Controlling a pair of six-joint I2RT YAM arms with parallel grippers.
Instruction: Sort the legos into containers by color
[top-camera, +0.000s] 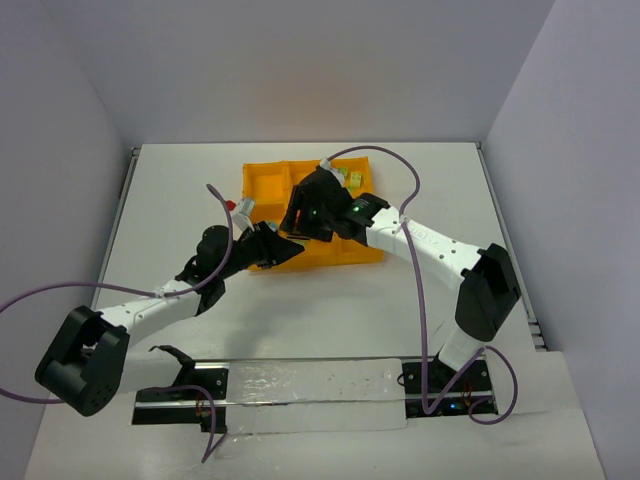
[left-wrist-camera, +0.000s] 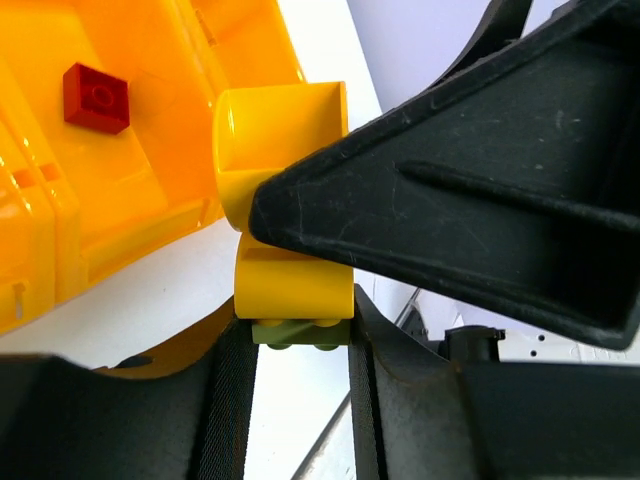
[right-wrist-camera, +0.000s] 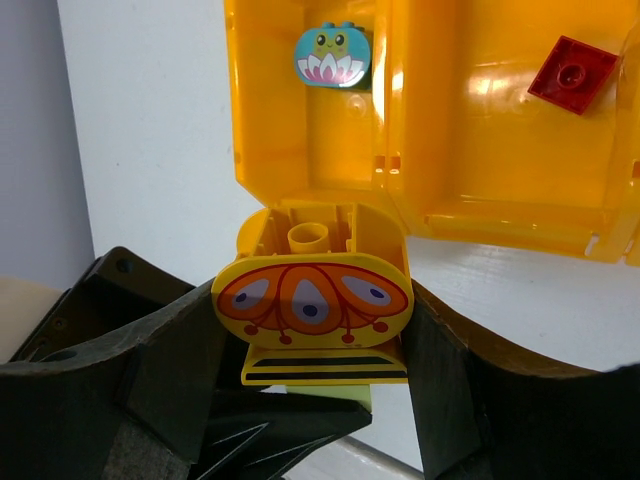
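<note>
1. The left gripper (left-wrist-camera: 300, 385) is clenched on the lower part of a brick cluster (left-wrist-camera: 292, 290). Its two dark fingers press either side of the yellow brick and of the lime green brick (left-wrist-camera: 300, 332) under it.
2. The right gripper (right-wrist-camera: 310, 325) grasps the same cluster higher up, both fingers tight against the ends of the butterfly-printed brick (right-wrist-camera: 312, 300).
3. The cluster is held in the air above the left part of the orange-yellow tray (right-wrist-camera: 480, 215).
4. Inside the tray, a teal brick (right-wrist-camera: 333, 55) printed with a frog lies in one well, and a red brick (right-wrist-camera: 570, 72) lies in the neighbouring well.
5. From above, both arms meet at the tray's near left side, and the cluster is partly hidden beneath them.
</note>
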